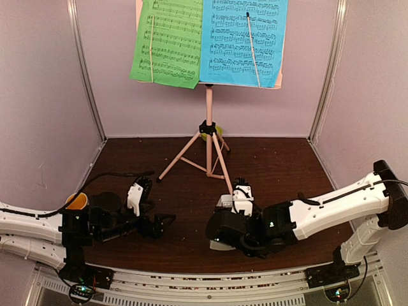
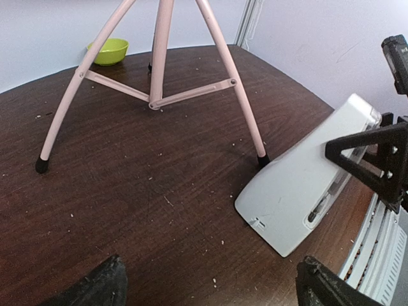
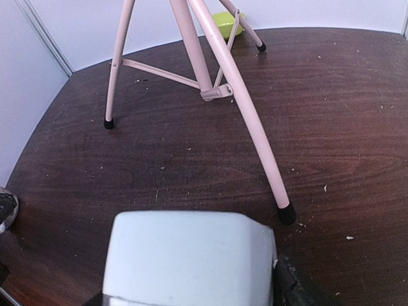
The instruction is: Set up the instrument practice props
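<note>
Where the top view looks down, the music stand point(image 1: 208, 121) carries the green sheet point(image 1: 167, 41) and blue sheet point(image 1: 223, 38) at the back, and my right gripper point(image 1: 229, 213) sits over the metronome point(image 1: 223, 202) in front. Left wrist: my left gripper point(image 2: 210, 293) gapes wide, empty; the metronome leans just beside a tripod foot point(image 2: 262, 160). Right wrist: the fingers point(image 3: 296, 290) seem closed on its sides. I would set it upright, clear of that foot.

Pink tripod music stand point(image 1: 208, 137): 1. Sheets of printed music: 2, being green sheet point(image 1: 169, 41) 1, blue sheet point(image 1: 242, 38) 1. White-grey metronome point(image 2: 293, 197): 1. Lime-green bowl point(image 2: 108, 51): 1.
</note>
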Robot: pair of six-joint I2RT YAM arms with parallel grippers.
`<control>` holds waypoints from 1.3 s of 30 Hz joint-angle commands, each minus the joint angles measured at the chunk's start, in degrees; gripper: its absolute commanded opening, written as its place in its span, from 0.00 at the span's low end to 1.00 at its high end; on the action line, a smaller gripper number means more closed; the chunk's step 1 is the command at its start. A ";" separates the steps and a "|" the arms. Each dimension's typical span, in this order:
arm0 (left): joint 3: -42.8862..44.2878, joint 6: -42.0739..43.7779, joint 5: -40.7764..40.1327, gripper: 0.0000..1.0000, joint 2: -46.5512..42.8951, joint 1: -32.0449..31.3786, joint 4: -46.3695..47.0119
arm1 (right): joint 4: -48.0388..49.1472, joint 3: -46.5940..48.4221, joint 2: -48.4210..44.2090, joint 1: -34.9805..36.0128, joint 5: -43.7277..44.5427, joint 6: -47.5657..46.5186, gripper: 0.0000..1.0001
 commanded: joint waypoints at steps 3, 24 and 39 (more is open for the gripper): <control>-1.32 0.49 1.36 0.93 0.51 0.01 1.76 | 11.19 -6.52 -7.30 -1.17 -2.80 -9.26 0.52; -4.55 20.00 1.90 0.90 7.67 -13.85 17.60 | 49.70 -31.04 -34.83 -5.46 -26.16 -42.22 0.30; 1.04 29.16 -1.45 0.92 14.47 -20.98 18.58 | 57.20 -32.88 -39.99 -6.43 -46.52 -51.34 0.11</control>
